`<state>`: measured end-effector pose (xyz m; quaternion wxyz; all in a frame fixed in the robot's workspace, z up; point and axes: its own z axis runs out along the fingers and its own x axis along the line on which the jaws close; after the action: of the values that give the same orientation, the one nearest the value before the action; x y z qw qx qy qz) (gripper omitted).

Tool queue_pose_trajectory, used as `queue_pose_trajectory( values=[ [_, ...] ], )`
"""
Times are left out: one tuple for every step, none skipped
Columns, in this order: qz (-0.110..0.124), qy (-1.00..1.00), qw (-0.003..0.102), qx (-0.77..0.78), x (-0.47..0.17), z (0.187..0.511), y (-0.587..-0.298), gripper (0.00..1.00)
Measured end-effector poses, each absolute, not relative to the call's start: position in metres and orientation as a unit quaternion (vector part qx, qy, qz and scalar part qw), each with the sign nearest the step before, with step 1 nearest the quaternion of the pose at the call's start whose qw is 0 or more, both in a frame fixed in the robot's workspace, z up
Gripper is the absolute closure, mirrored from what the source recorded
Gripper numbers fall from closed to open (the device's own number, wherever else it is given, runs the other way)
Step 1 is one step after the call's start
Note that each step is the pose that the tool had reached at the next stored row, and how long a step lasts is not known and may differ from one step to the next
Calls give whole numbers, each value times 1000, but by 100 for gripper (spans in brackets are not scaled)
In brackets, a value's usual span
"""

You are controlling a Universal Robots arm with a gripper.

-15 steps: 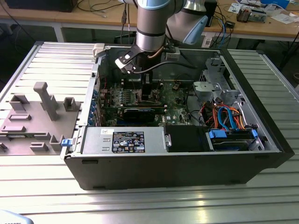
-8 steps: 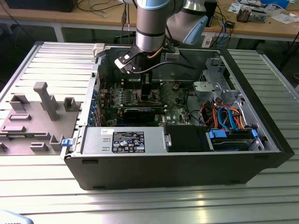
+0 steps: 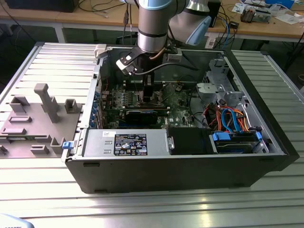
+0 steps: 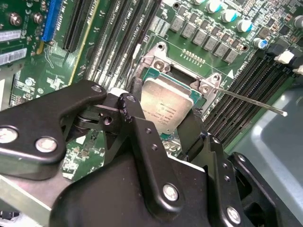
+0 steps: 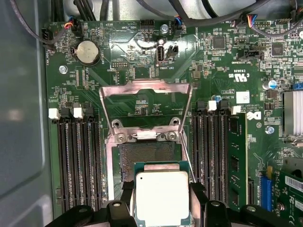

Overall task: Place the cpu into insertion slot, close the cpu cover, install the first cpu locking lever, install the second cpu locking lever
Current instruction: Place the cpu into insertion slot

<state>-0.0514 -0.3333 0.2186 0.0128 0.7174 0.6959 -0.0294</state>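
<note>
Gripping the cpu (image 5: 162,196) by two opposite edges, the jaws are closed on it and hold it flat, low over the motherboard (image 3: 183,102) in the upper middle of the exterior view. Just beyond the chip the slot (image 5: 147,153) lies partly bare, so I judge it short of centred. Farther on, the cover (image 5: 144,85) stands flipped open.

Exterior view: a ribbed, silvery metal tabletop (image 3: 42,199) spans the lower and left frame. Overhead light reflects as a pale patch (image 3: 204,197) at lower centre. A wooden workbench (image 3: 47,19) runs along the upper edge, carrying loose cables (image 3: 102,7) and papers (image 3: 285,16).
</note>
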Motion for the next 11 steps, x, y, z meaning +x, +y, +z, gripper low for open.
queue_pose_trajectory(
  values=[
    [-29, 699, 13, 714, -51, 218, -332, 45],
    [-29, 705, 13, 709, -50, 218, -331, 45],
    [-29, 707, 13, 706, -48, 217, -331, 45],
    [-29, 708, 13, 706, -47, 216, -331, 45],
    [-29, 708, 13, 706, -47, 215, -331, 45],
    [-29, 708, 13, 706, -47, 215, -331, 45],
    [-29, 708, 13, 706, -47, 214, -331, 45],
    [-29, 708, 13, 706, -47, 213, -331, 45],
    [-29, 708, 13, 706, -47, 212, -331, 45],
    [-29, 708, 13, 706, -47, 211, -331, 45],
    [-29, 708, 13, 706, -47, 211, -331, 45]
  ],
)
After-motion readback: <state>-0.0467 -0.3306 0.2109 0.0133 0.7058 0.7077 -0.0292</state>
